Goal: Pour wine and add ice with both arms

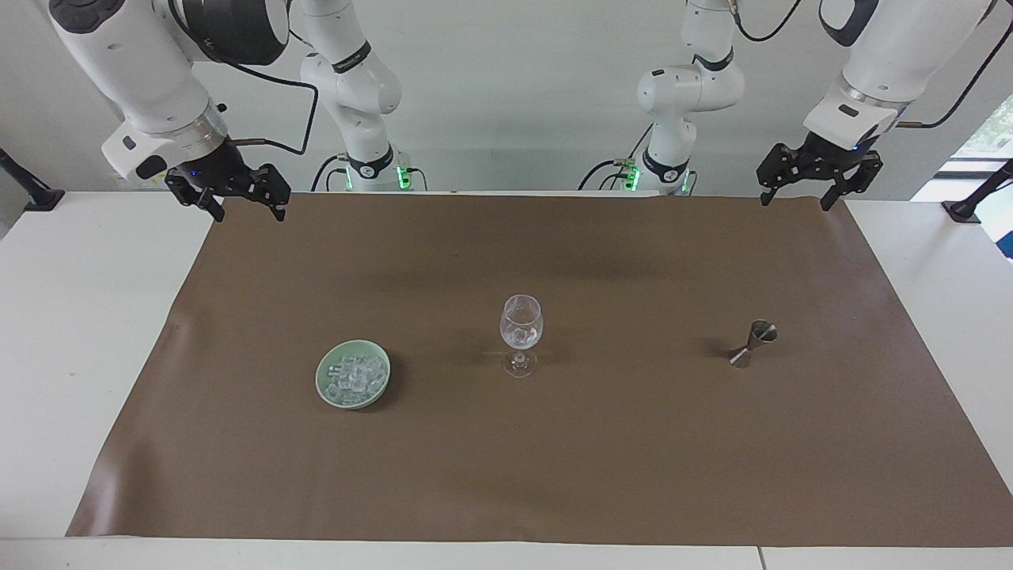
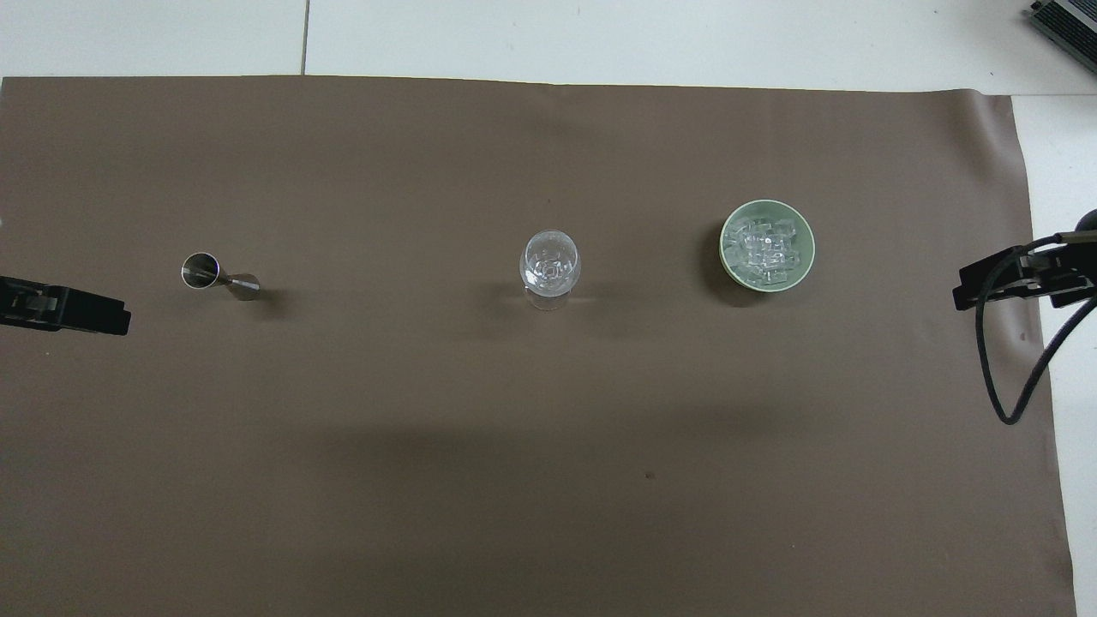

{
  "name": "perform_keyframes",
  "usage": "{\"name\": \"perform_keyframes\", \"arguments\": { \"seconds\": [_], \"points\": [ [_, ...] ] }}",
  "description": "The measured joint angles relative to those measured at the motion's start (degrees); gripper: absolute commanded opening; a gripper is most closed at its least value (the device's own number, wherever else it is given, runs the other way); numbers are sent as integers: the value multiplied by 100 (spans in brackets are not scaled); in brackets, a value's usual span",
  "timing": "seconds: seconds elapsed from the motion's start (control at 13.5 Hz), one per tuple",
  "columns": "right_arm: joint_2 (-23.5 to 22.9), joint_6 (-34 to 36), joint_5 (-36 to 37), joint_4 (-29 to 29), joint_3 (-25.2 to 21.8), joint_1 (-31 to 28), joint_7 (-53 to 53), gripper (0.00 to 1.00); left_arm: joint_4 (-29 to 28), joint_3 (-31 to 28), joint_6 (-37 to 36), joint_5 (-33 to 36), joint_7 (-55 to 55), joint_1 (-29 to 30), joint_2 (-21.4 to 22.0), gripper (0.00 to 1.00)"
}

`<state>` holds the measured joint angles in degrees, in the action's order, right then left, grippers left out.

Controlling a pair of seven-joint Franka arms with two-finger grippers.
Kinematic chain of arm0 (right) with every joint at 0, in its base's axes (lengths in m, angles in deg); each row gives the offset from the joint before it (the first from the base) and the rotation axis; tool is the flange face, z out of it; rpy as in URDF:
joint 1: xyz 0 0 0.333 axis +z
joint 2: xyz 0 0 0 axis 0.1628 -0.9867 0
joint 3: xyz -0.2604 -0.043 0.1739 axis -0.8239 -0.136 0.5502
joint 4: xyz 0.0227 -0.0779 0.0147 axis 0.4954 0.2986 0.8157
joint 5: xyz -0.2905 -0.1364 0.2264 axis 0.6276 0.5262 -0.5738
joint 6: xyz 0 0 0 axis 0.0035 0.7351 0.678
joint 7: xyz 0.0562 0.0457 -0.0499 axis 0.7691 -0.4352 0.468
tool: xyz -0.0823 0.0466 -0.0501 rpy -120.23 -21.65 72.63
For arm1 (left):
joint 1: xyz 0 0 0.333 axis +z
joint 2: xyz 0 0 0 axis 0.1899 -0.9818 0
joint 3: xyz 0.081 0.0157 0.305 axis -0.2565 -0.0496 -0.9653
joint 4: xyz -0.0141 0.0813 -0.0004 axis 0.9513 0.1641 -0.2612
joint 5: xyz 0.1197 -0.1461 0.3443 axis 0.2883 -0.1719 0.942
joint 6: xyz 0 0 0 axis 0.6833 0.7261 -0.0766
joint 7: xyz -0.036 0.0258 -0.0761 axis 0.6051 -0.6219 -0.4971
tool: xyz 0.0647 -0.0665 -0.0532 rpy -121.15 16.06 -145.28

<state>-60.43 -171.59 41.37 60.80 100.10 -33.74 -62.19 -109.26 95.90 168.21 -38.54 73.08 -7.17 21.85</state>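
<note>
A plain pale grey-white wall (image 1: 522, 95) runs along the robots' end of the room, evenly lit, with no marks or fittings on it. At the left arm's end a window (image 1: 985, 131) lets in daylight, with green foliage visible outside. The table (image 1: 71, 317) is white, made of panels with seams between them, one showing in the overhead view at the edge farthest from the robots. A large brown mat (image 1: 554, 443) covers most of the tabletop, leaving white margins at both ends; soft shadows lie across it. Black clamp brackets (image 1: 28, 190) sit at each end of the table. A grey device corner (image 2: 1067, 21) shows in the overhead view.
</note>
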Motion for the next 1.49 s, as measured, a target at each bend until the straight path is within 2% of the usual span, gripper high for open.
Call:
{"name": "perform_keyframes", "arguments": {
  "seconds": [0.52, 0.82, 1.11, 1.26, 1.41, 1.49],
  "points": [
    [2, -12, 0, -6, -38, -5, 0, 100, 2, -280, 0, 0, 2, -265, 0, 100],
    [2, -206, 0, -7, -42, -4, 1, 100, 7, -355, 3, 0, 2, -223, 0, 100],
    [10, -234, -44, -7, -30, 23, 1, 100, 13, -184, 6, -1, 2, 9, 3, 100],
    [54, -184, -76, -7, -366, 393, 1, 100, 13, -163, 8, -2, 2, 40, 3, 100],
    [131, -80, -88, -7, -1233, 1213, 1, 100, 19, -146, 10, -2, 2, 39, 5, 100],
    [163, -49, -117, -7, -1520, 1456, 1, 100, 41, -136, 11, -2, 2, 39, 13, 100]
  ]
}}
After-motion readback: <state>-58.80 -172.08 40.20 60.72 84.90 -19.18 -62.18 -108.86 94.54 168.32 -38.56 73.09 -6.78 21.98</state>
